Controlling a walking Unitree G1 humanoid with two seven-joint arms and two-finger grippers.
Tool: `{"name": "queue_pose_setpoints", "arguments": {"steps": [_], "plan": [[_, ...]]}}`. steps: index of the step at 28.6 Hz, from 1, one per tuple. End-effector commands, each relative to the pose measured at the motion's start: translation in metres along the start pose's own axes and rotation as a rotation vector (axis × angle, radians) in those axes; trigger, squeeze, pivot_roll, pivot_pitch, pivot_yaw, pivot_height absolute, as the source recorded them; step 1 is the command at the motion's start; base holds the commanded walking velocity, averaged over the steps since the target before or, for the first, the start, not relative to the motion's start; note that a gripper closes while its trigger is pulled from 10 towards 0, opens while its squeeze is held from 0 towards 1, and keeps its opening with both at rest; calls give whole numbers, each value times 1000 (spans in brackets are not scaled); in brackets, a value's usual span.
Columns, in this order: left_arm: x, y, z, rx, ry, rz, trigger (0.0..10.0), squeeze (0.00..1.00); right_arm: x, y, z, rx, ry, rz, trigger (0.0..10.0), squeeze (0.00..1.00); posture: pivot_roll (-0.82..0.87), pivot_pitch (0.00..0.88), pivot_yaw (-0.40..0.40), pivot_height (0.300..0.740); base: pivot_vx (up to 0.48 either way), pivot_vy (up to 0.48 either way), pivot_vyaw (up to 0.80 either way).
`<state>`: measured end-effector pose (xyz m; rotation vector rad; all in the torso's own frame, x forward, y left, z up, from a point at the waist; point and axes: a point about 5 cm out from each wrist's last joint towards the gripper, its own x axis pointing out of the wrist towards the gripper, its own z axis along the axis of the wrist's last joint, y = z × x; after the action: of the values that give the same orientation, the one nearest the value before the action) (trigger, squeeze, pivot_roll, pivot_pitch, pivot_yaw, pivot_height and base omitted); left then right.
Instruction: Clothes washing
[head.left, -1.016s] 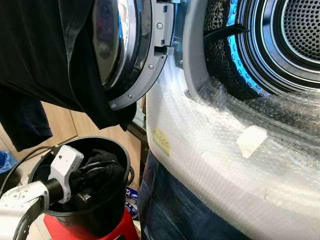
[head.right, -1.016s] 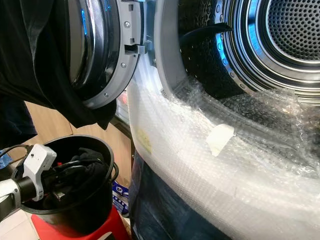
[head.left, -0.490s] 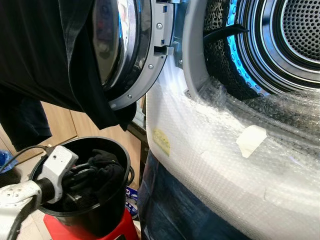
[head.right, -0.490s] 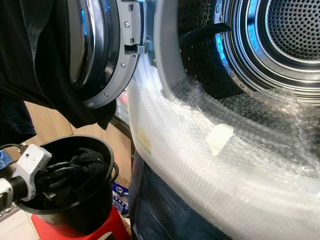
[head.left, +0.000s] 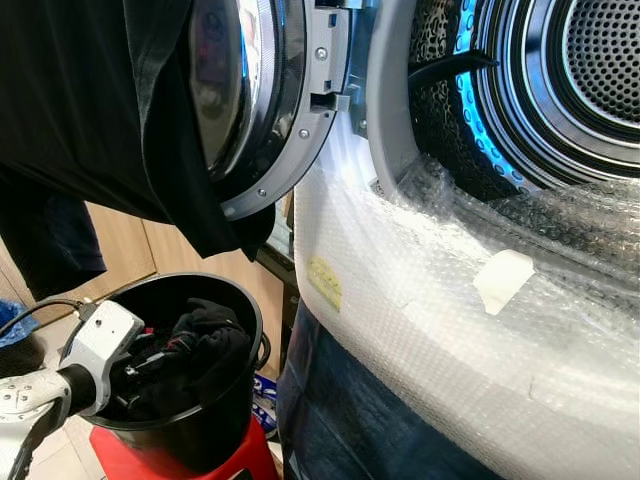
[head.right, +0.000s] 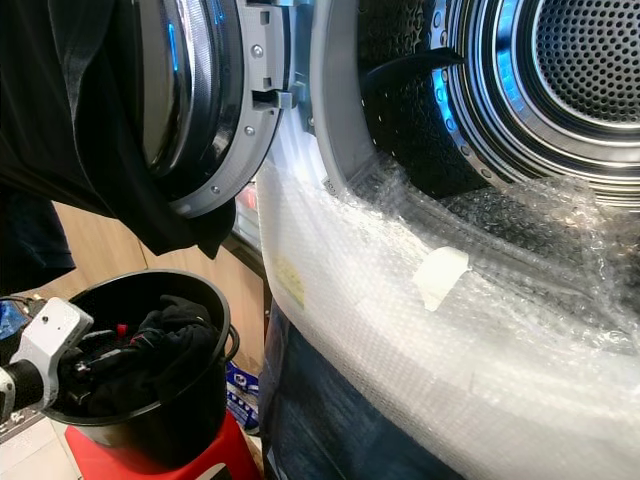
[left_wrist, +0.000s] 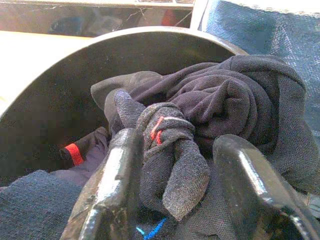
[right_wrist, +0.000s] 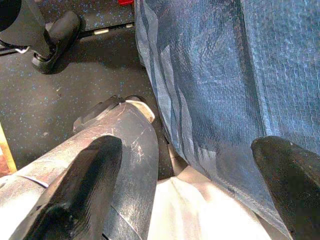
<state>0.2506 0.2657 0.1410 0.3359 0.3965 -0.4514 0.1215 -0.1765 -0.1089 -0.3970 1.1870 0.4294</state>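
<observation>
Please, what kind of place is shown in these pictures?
Probably a home laundry corner. A front-loading washing machine, wrapped in bubble wrap, stands with its round door open and its metal drum in view. Beside it, a black bucket holds dark clothes, which the left gripper reaches into.

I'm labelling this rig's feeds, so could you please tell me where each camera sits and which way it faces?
Left eye view: on the head, looking forward and down at the open washer drum, its door and the bucket; the left arm reaches into the bucket.
Right eye view: the head's other eye, same scene, set slightly to the side.
Left wrist view: on the left wrist, looking along the left gripper, whose fingers straddle dark clothes in the bucket.
Right wrist view: on the right wrist, looking down past the open right gripper at blue fabric and floor.
Shared: bucket and clothes, in both eye views and the left wrist view.
</observation>
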Motion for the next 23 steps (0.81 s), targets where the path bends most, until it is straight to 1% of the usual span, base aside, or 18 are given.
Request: {"name": "queue_pose_setpoints", "arguments": {"steps": [1,6,7,11,16,19,20,23], "plan": [[0,-1,-2,38,29,-5,10000,1000,-1,1,-7,23,22,1,10000,0,315,14,-68,740,0,0,0],[1,-3,-3,44,38,-17,10000,1000,-1,2,-8,22,23,2,10000,0,309,24,-64,740,0,0,0],[2,-3,-3,42,34,-11,10000,0,-1,2,-8,28,22,1,10000,0,308,27,-63,740,0,0,0],[2,-3,-3,42,33,-6,10000,0,-1,2,-8,31,21,1,10000,0,305,28,-59,740,0,0,0],[4,-6,-6,43,48,-26,10000,0,-1,2,-8,25,24,1,10000,0,306,25,-57,740,0,0,0],[5,-7,-6,42,49,-30,9843,0,-1,2,-7,23,23,3,10000,0,300,23,-53,740,0,0,0],[6,-7,-7,47,54,-27,9529,0,0,3,-7,27,20,3,10000,0,298,23,-52,740,0,0,0],[7,-7,-7,46,57,-25,9804,0,0,3,-7,31,18,3,10000,0,301,23,-54,740,0,0,0]]}}
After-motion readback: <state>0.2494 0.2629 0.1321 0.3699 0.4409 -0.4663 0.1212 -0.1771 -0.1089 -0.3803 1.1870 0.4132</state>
